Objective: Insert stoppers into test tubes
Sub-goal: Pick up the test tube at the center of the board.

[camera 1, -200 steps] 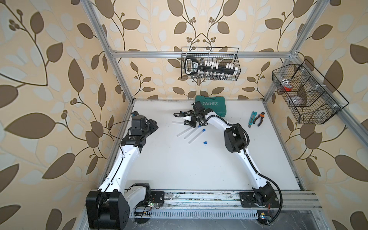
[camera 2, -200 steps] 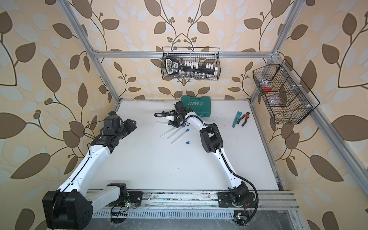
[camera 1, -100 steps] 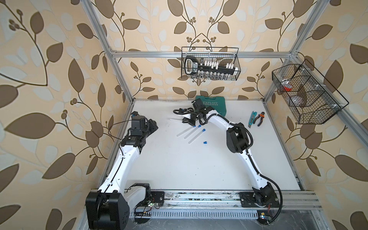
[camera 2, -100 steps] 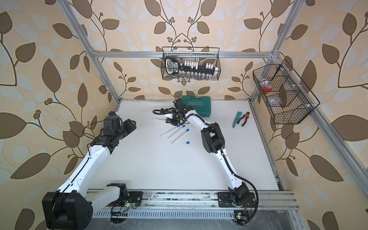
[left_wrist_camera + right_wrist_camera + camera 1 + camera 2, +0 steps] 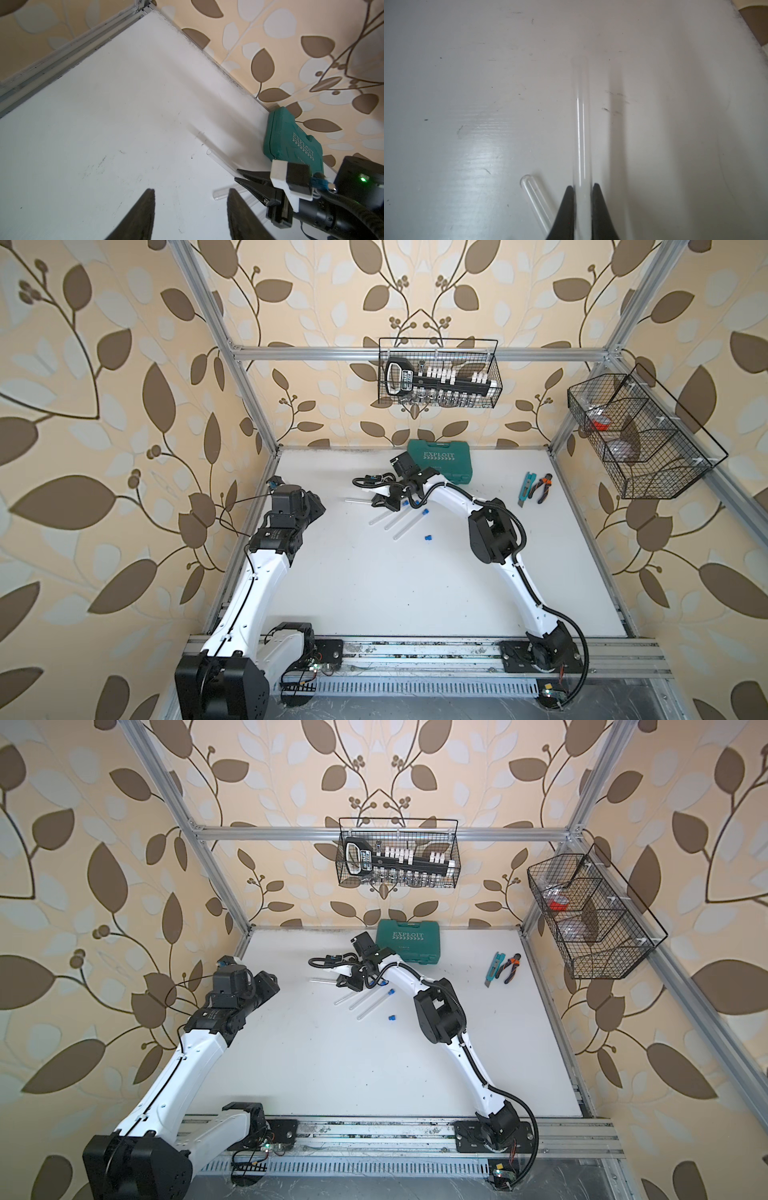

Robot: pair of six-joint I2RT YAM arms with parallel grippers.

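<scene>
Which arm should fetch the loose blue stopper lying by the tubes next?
Left, probably. The left tool is open and empty, while the right tool is shut on a test tube. The loose stopper lies nearer the right tool, so the left must reach across.

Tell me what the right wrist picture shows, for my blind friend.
The right gripper is shut on a clear test tube that points straight ahead over the white table. A second tube lies on the table beside it.
</scene>
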